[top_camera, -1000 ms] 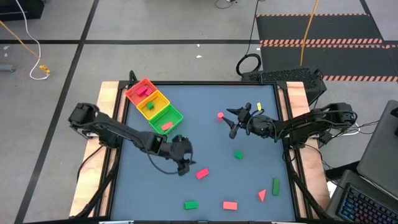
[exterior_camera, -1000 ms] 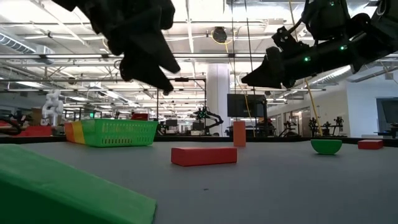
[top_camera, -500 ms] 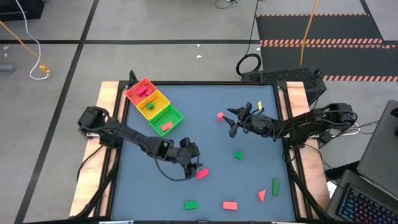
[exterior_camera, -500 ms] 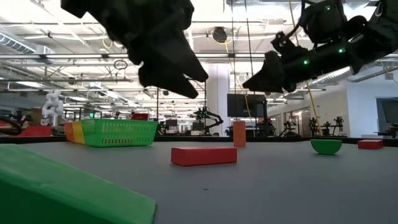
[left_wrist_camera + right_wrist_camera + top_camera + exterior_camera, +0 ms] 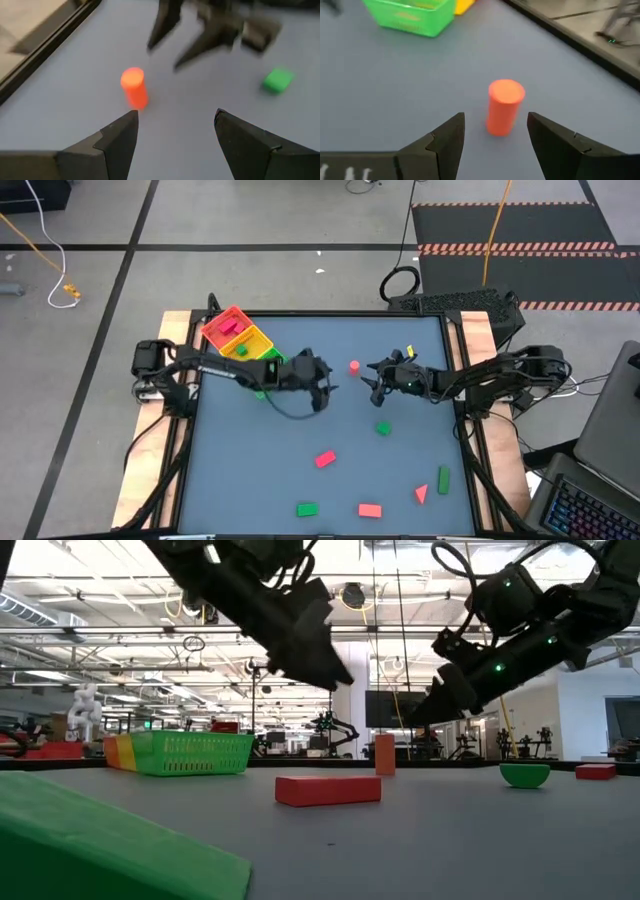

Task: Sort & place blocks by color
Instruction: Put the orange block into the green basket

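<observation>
Swung up from over the red brick (image 5: 325, 459) near the table's (image 5: 400, 480) middle, left gripper (image 5: 322, 387) now beside the tray's (image 5: 232, 338) green end, fingers spread, holding nothing. Shifted slightly toward the pink-red cylinder (image 5: 354, 366), right gripper (image 5: 374, 377) also spread and empty. Stood upright between the two grippers, that cylinder, just ahead of the right fingers (image 5: 445, 137) and farther ahead of the left fingers (image 5: 120, 135). Lay apart below: green half-round block, green brick (image 5: 306, 508), red brick (image 5: 369, 509), probably a red wedge (image 5: 421, 494), green brick (image 5: 443, 478).
</observation>
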Available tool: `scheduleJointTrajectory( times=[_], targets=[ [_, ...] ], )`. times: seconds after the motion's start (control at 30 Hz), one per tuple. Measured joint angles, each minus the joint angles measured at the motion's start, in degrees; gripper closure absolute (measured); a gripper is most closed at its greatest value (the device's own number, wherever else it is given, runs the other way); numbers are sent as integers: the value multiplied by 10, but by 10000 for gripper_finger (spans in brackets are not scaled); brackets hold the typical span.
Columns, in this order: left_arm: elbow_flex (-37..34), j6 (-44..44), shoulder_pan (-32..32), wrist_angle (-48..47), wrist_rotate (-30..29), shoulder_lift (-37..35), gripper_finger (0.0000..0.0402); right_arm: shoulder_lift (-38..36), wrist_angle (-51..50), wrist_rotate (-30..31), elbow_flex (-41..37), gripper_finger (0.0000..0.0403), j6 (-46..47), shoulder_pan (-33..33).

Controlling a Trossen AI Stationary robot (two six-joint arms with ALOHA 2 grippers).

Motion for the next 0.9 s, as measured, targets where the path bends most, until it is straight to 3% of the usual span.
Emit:
scheduleJointTrajectory(
  times=[0.1,0.3,0.53,0.9],
  targets=[
    [0,2,32,42,74,0,140,14,13,-13,0,193,-5,-1],
    [0,-19,76,73,160,4,140,4,35,-10,0,193,-19,-1],
    [2,-41,79,135,172,56,140,17,0,-10,-1,193,-10,-21],
    [25,-44,78,200,172,129,140,69,60,-12,0,193,-4,-28]
  ],
)
